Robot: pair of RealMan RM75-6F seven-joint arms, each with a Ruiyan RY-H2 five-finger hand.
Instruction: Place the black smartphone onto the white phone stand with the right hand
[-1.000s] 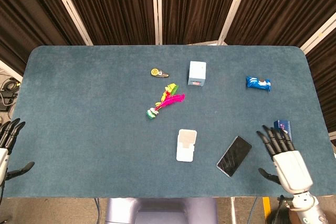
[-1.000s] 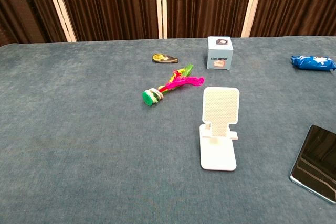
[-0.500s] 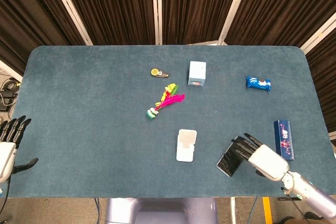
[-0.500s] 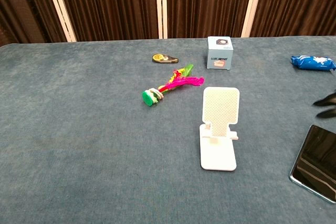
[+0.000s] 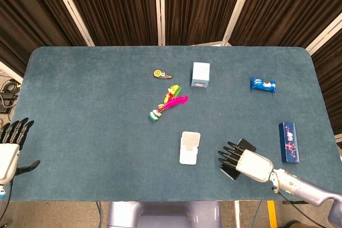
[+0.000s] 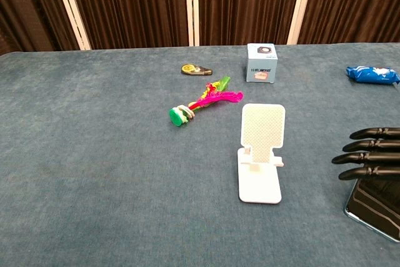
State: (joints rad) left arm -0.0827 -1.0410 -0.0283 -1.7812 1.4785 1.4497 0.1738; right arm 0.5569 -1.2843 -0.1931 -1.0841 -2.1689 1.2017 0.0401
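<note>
Fingers (image 5: 227, 156) over black smartphone (image 5: 245, 144), perhaps touching

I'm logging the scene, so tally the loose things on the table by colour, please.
Blue: 3, box, snack packet, flat pack
White: 1, phone stand
Black: 1, smartphone
Multicoloured: 2, feather toy, small tape dispenser
Total: 7

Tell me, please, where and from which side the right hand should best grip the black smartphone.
Probably across its long edges, from above: the black smartphone lies flat and diagonal right of the white phone stand, with the right hand already over it, fingers spread.
</note>
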